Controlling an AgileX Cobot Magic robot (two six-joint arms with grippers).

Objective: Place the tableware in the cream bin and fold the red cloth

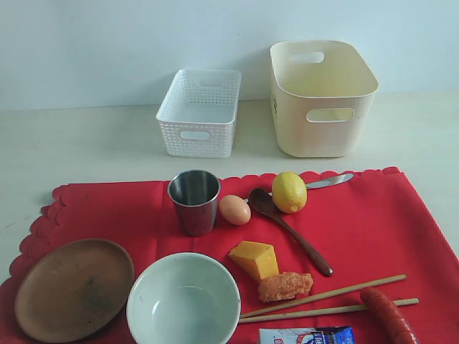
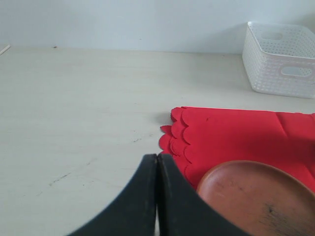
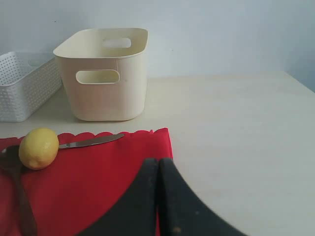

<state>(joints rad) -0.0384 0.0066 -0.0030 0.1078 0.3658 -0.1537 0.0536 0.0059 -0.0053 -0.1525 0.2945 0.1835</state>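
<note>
Nothing shows in the upper-right cream bin (image 1: 323,136), the steel cup (image 1: 194,201) stands on the unfolded red cloth (image 1: 409,215), and the left gripper (image 2: 157,191) and right gripper (image 3: 158,194) are clenched empty.

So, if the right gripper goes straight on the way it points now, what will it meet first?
The way looks free: the shut right gripper points past the red cloth edge over bare table, just beside the cream bin. Depth is unclear; it may clip the bin.

Pale tabletop (image 1: 79,143) lies open beside the white perforated basket (image 1: 199,115) and tall cream plastic bin (image 1: 323,107); the scalloped red cloth (image 1: 401,215) is crowded.
</note>
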